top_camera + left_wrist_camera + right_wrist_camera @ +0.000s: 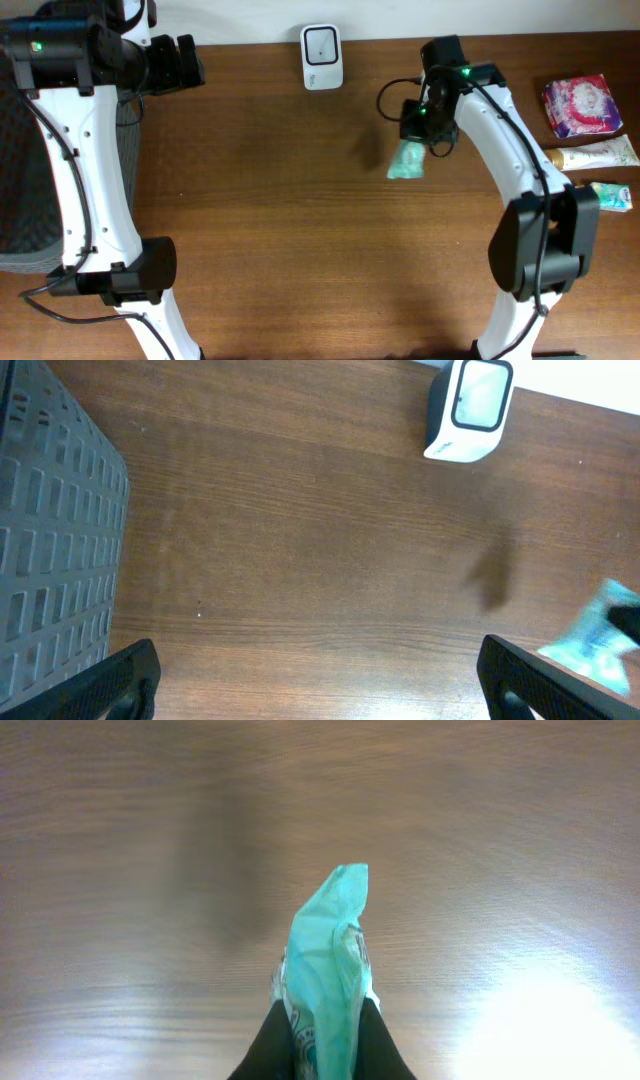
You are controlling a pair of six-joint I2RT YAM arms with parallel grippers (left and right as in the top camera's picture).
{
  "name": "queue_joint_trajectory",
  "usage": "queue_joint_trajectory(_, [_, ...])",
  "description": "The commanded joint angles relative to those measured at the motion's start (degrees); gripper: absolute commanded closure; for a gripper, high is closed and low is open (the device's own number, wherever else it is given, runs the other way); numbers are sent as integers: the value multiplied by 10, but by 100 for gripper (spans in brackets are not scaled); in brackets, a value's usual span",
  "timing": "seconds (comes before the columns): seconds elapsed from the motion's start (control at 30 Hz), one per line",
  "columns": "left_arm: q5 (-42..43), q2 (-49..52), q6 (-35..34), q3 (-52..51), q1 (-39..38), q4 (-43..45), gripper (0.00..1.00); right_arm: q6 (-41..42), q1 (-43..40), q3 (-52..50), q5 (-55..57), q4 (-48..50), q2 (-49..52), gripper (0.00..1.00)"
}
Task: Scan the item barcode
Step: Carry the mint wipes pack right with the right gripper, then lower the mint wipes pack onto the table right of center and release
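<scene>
From above, the right gripper is shut tight on a green-blue packet. The packet hangs over the brown surface, not far from the white scanner. The left gripper is wide open and holds nothing, next to a grey basket.

The left wrist camera shows its two fingers far apart, with the packet at the right edge.

The right wrist camera shows both fingers pinching the packet's end.

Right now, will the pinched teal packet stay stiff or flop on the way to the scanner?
Probably floppy: the teal packet creases and narrows where the right tool pinches it. Likely light, since a thin edge grip holds it. Its wrapper looks smooth, so it might slip.
</scene>
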Motion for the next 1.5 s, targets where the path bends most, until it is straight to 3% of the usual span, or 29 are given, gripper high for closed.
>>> queue_joint_trajectory(0.0, [6,-15,3,7,0,0,1,68,25,2,265,-70,-7,96])
queue_joint_trajectory(0.2, [6,-15,3,7,0,0,1,81,28,-5,390,-144,37,96])
queue_joint_trajectory(0.43, [6,-15,3,7,0,0,1,67,29,-5,318,-156,112,94])
queue_joint_trajectory(0.47, [6,-15,3,7,0,0,1,60,36,-5,282,-146,119,85])
queue_joint_trajectory(0.53, [6,-15,3,7,0,0,1,44,58,-4,202,-123,122,57])
queue_joint_trajectory(0.63, [6,-15,3,7,0,0,1,44,91,16,157,-120,121,25])
queue_joint_trajectory(0.67, [6,-15,3,7,0,0,1,44,102,25,142,-120,121,18])
queue_joint_trajectory(0.83, [6,-15,3,7,0,0,1,11,156,133,26,-144,121,1])
queue_joint_trajectory(0.93, [6,-15,3,7,0,0,1,-1,141,230,96,-230,121,1])
queue_joint_trajectory(1.03, [6,-15,3,7,0,0,1,-2,94,266,138,-285,121,1])
queue_joint_trajectory(1.07, [6,-15,3,7,0,0,1,-2,68,265,132,-301,121,18])
queue_joint_trajectory(1.1, [6,-15,3,7,0,0,1,-2,44,261,117,-312,122,44])
queue_joint_trajectory(1.17, [6,-15,3,7,0,0,1,-36,4,247,55,-323,122,83])
queue_joint_trajectory(1.2, [6,-15,3,7,0,0,1,-74,-19,231,1,-322,122,93])
queue_joint_trajectory(1.47, [6,-15,3,7,0,0,1,-102,-37,93,-16,-264,122,96])
